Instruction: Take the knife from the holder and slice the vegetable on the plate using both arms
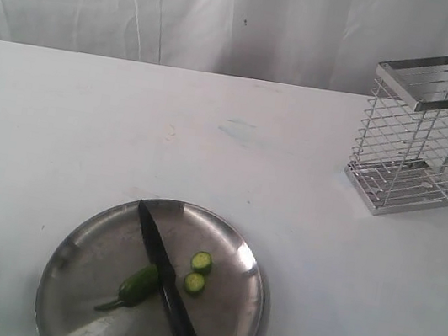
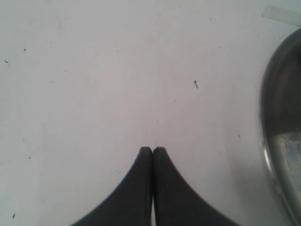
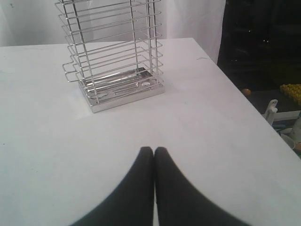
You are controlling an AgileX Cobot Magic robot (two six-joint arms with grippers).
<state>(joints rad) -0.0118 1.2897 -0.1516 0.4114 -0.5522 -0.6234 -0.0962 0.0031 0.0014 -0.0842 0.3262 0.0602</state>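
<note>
**Loose knife on a slick plate, both grippers empty**

The knife point(image 1: 167, 287) lies slantwise across the plate point(image 1: 89, 240), held by nothing. Its blade touches the cut end of the vegetable point(image 1: 138, 284), and two cut discs point(image 1: 201, 262) lie just beyond it. Its handle runs out of the exterior view, so how far it overhangs the rim cannot be told.

The left gripper point(image 2: 153, 150), jaws pressed together, hovers beside the plate's rim. A sideways brush there would likely slide the shiny plate and tip the knife off.

The right gripper point(image 3: 154, 150), likewise closed on nothing, faces the empty holder point(image 1: 424, 131). Tall and light, it could topple if bumped.

The desk point(image 1: 85, 129) is smooth and white, faintly smudged, with a pale curtain point(image 1: 231, 16) behind. Past the desk's edge the room is dark point(image 3: 254, 42).
</note>
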